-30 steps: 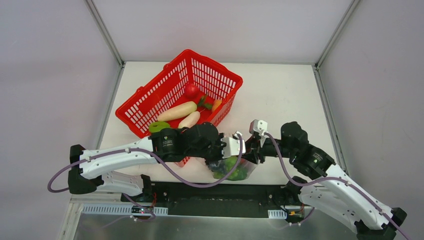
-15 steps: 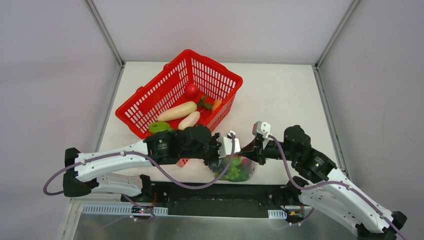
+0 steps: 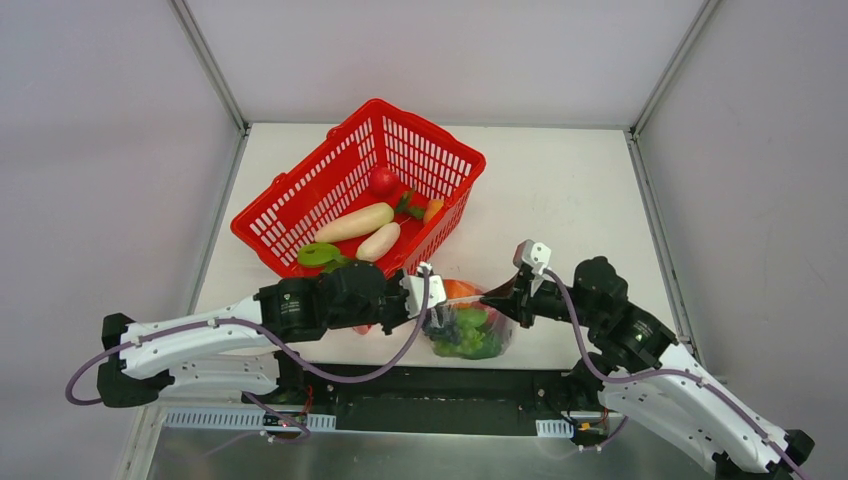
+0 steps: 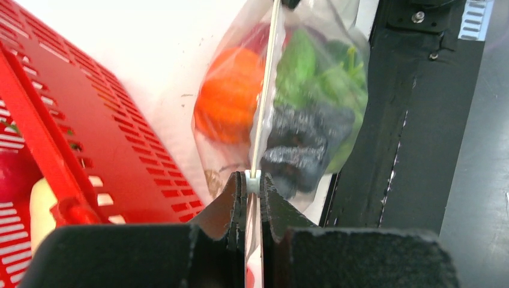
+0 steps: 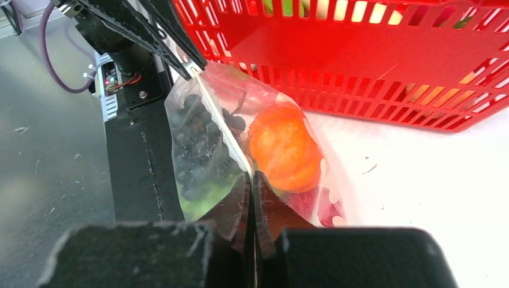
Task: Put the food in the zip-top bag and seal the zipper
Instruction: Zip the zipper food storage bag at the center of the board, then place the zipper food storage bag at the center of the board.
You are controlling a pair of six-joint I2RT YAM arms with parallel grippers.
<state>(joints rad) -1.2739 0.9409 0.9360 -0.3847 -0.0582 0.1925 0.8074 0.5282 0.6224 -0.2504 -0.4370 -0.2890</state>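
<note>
The zip-top bag [image 3: 468, 325] sits at the near edge of the white table [image 3: 570, 190], stretched between the two arms and just in front of the red slotted basket [image 3: 300, 205]. The left gripper [image 3: 430, 303] is clenched on one end of the zipper [image 4: 267, 90], its two fingers pressed together with the whitish strip pinched at their tips. The right gripper [image 3: 502, 298] is clamped on the opposite end in the same way. Between them the zipper runs straight and taut, showing as one thin line.

Inside the bag, on the basket side of the strip, lies a round orange toy fruit [image 4: 231, 99]. On the other side are a cluster of dark purple grapes [image 4: 300, 138] and leafy green pieces [image 4: 312, 72]. The right wrist view also shows something red [image 5: 306, 201] low in the bag under the orange fruit (too blurred through the plastic to name). Whether the bag's bottom rests on the table or hangs just above it cannot be told.

The basket holds two long white radishes [image 3: 355, 222] side by side, a red tomato [image 3: 383, 181] toward its far corner, a small orange carrot [image 3: 433, 210] by its right wall and a flat green disc [image 3: 317, 253] at its near end. The bag's near side stops just short of the black strip [image 4: 384, 120] along the table's front.
</note>
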